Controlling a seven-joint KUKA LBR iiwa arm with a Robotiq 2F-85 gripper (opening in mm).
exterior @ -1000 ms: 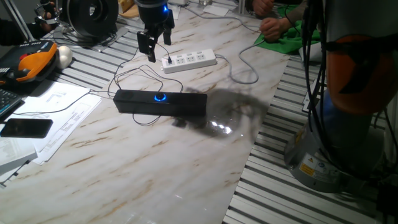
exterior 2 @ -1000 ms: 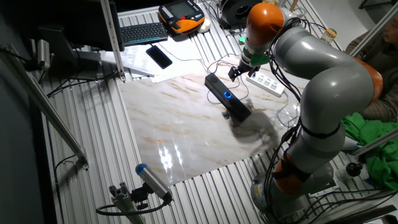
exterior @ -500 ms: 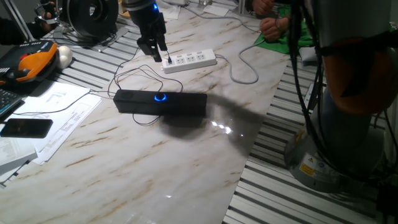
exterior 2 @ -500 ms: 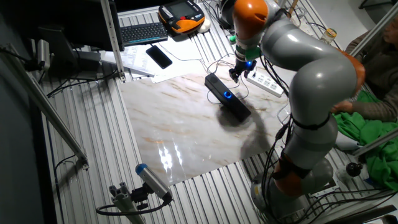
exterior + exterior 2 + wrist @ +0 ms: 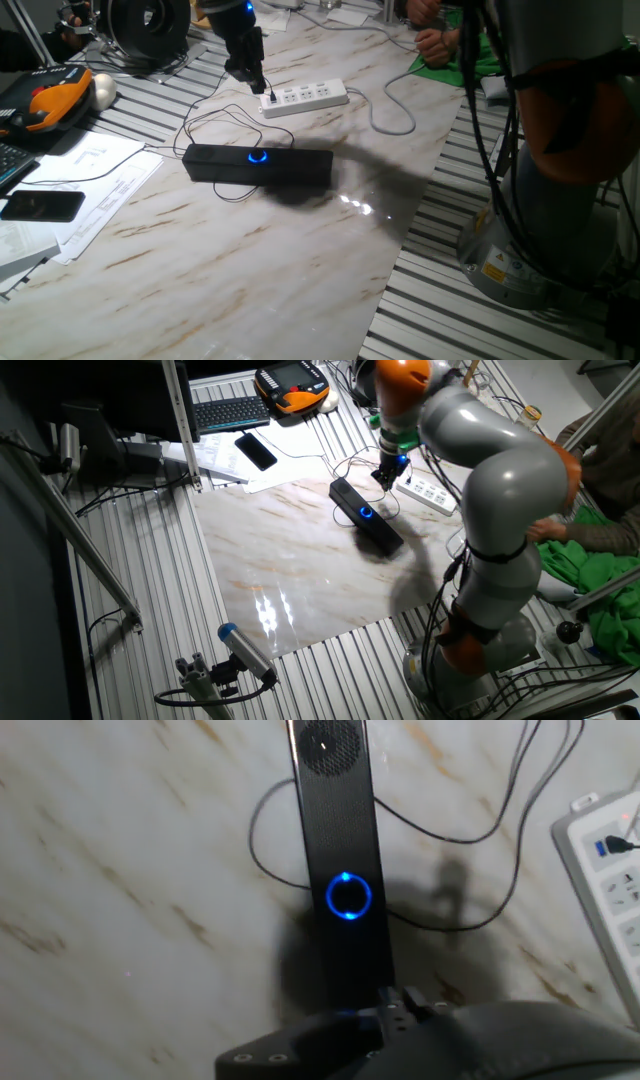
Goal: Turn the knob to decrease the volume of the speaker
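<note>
The speaker (image 5: 258, 165) is a long black bar lying on the marble tabletop, also seen in the other fixed view (image 5: 366, 520). Its knob (image 5: 259, 156) glows with a blue ring at the bar's middle. My gripper (image 5: 252, 78) hangs in the air behind the speaker, above its thin cable, touching nothing. Its fingers are turned nearly edge-on to the camera, slightly apart and empty. The other fixed view has the gripper (image 5: 385, 473) just beyond the knob (image 5: 366, 513). In the hand view the knob (image 5: 348, 896) sits mid-frame on the speaker (image 5: 338, 830); the fingertips show at the bottom edge.
A white power strip (image 5: 305, 97) with plugged cables lies just right of the gripper. A flat black phone (image 5: 40, 205), papers (image 5: 95, 185) and an orange pendant (image 5: 45, 105) sit at the left. A person's hand (image 5: 440, 45) rests at the far edge.
The gripper has turned about its axis, from fingers spread side by side to nearly edge-on. The arm shifted only a little. The speaker has stayed put.
</note>
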